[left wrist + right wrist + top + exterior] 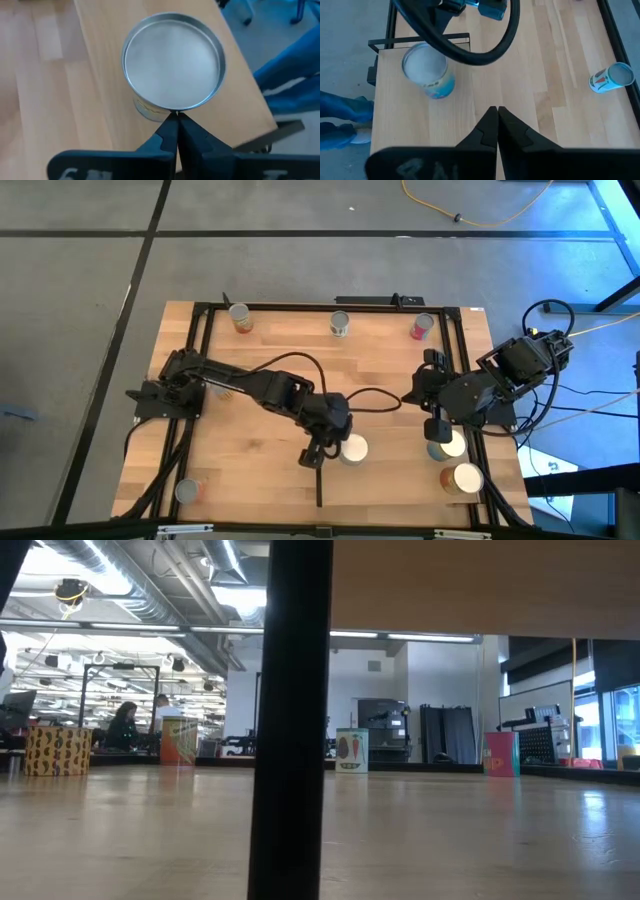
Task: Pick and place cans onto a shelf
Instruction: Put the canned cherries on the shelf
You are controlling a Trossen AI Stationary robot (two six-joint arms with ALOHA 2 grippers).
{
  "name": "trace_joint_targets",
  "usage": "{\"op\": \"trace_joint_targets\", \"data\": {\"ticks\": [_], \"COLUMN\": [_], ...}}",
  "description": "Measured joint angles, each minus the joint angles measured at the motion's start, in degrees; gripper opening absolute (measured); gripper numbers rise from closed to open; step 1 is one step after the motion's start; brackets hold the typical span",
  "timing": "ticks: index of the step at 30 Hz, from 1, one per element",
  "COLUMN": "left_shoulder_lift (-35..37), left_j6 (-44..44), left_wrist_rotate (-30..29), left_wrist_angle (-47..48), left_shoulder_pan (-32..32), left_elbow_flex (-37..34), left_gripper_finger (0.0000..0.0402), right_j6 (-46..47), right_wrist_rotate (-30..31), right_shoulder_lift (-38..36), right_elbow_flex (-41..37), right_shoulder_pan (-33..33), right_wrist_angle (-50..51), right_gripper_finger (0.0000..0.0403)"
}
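Note:
The shelf (400, 475), a pale-wood panel with a black strip (420, 38) on one short side, sits raised at the table's near right. Three cans stand on it: a silver-topped one (352, 448), also in the left wrist view (172, 60) and the right wrist view (427, 70), and two (447, 445) (462, 478) at its right. My left gripper (318, 452) is shut just left of the silver-topped can. My right gripper (437, 428) is shut and empty above the table beyond the shelf's far edge. Three more cans (240, 317) (340, 325) (422, 327) stand along the far edge, and one (187, 491) stands near left. My left gripper's shut fingertips (176, 119) stand from above at the rim (170, 107) of the silver-topped can's top, on its left side. I cannot tell whether they touch it. The can stands upright on the shelf.
The table's black frame (200, 380) runs along the left and right sides. In the low view a black post (290, 720) and the shelf's underside (480, 585) fill the front, and the far cans (351, 751) stand behind. Bare wood (260, 450) lies at the table's near left and middle.

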State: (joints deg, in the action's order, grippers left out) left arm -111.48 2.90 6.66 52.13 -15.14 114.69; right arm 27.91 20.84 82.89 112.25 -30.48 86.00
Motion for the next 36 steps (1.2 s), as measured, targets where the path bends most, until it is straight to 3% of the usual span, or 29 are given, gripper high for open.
{"op": "trace_joint_targets", "data": {"ticks": [3,12,18,26,30,36], "left_shoulder_lift": [-1.1,-1.9,-0.9,-0.8,-0.9,1.7], "left_j6": [0.0,1.5,3.1,6.2,9.3,15.9], "left_wrist_rotate": [0.1,-3.3,-9.2,-15.5,-18.5,-22.6], "left_wrist_angle": [-3.8,-1.2,11.2,23.2,29.9,35.7], "left_shoulder_pan": [0.0,-0.4,-1.2,-4.4,-6.5,-9.0], "left_elbow_flex": [0.0,1.3,7.5,16.3,20.2,20.0], "left_gripper_finger": [0.0,0.0,0.0,0.0,0.0,0.0], "right_j6": [-0.1,-1.8,-6.0,-9.3,-10.3,-12.0], "right_wrist_rotate": [0.0,0.0,-5.2,-10.5,-10.6,-10.6], "right_shoulder_lift": [0.0,0.4,4.5,10.7,11.9,11.9], "right_elbow_flex": [0.0,0.0,0.0,0.0,0.0,0.0], "right_shoulder_pan": [0.0,0.5,4.0,7.5,7.8,7.8], "right_wrist_angle": [0.0,-3.6,-9.8,-9.7,-10.7,-12.8], "right_gripper_finger": [0.0006,0.0006,0.0006,0.0006,0.0006,0.0006]}}
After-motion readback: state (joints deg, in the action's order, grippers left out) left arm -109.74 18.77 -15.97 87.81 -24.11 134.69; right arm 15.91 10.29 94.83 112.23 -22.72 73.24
